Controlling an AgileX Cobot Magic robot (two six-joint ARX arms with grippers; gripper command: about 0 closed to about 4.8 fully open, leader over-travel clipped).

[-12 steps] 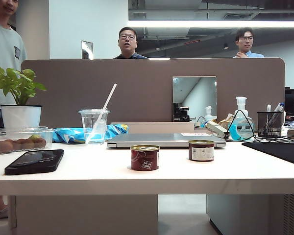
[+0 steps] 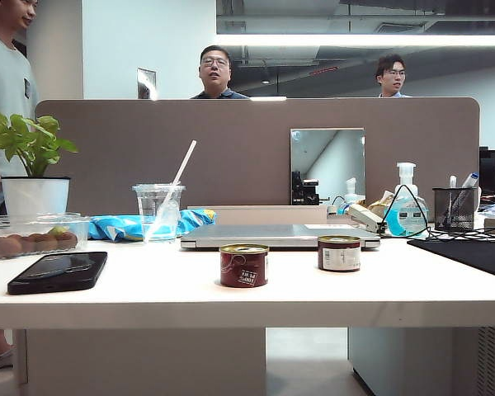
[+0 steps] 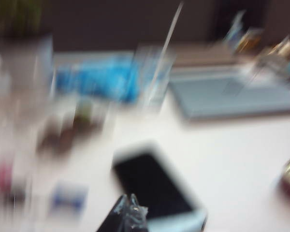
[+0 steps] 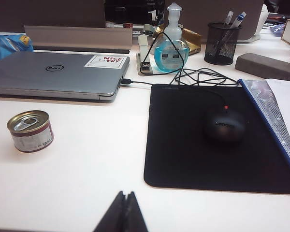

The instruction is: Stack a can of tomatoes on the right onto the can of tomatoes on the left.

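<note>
Since the earlier frame only the people behind the partition have shifted; your two cans, the left can [image 2: 243, 265] and right can [image 2: 339, 253], stand apart before the Dell laptop [image 4: 55, 73]. The right gripper [image 4: 123, 212] is closed and empty near the Lenovo mouse [image 4: 224, 124]. The left gripper [image 3: 127, 215] hangs over the phone [image 3: 152, 183], closed and empty too.

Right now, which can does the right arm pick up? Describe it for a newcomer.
Find the closed grey laptop on the white table. Two short round tins stand before it; take the one near its right corner, the white-labelled tomato can. Its neighbour, the dark red-labelled can, sits further left.
</note>
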